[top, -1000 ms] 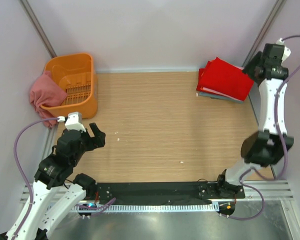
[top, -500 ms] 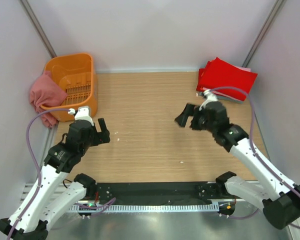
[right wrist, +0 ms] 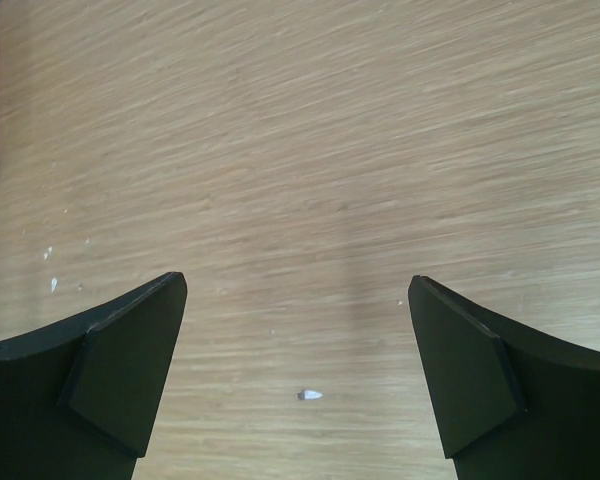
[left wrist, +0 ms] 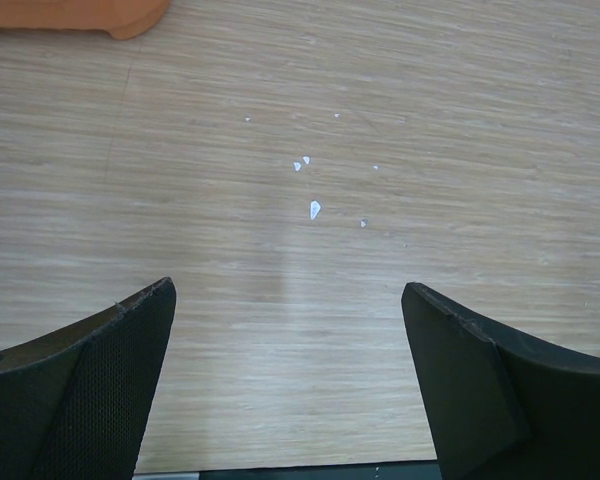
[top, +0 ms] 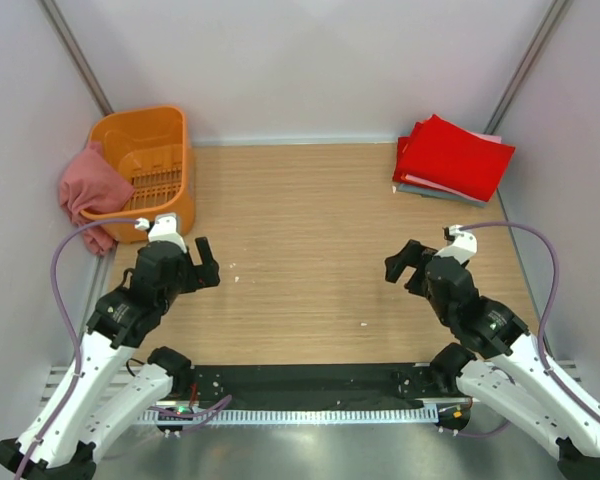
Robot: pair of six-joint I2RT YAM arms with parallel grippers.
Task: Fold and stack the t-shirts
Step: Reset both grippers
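A bright red folded t-shirt (top: 453,156) tops a stack at the back right corner, with light pink and grey-blue edges (top: 432,190) showing beneath it. A dusty rose t-shirt (top: 86,192) hangs crumpled over the left side of the orange basket (top: 150,165). My left gripper (top: 202,264) is open and empty above bare wood near the basket; its wrist view (left wrist: 290,300) shows table and the basket's edge. My right gripper (top: 407,268) is open and empty over the right middle of the table, well short of the stack; its wrist view (right wrist: 298,290) shows table and a bit of the basket.
The wooden table (top: 310,240) is walled on the left, back and right. A black strip and a metal rail (top: 310,385) run along the near edge between the arm bases. Small white flecks (left wrist: 314,209) lie on the wood.
My right arm has swung back from the red stack at the back right and down towards the near right of the table, empty. My left gripper has shifted slightly forward.
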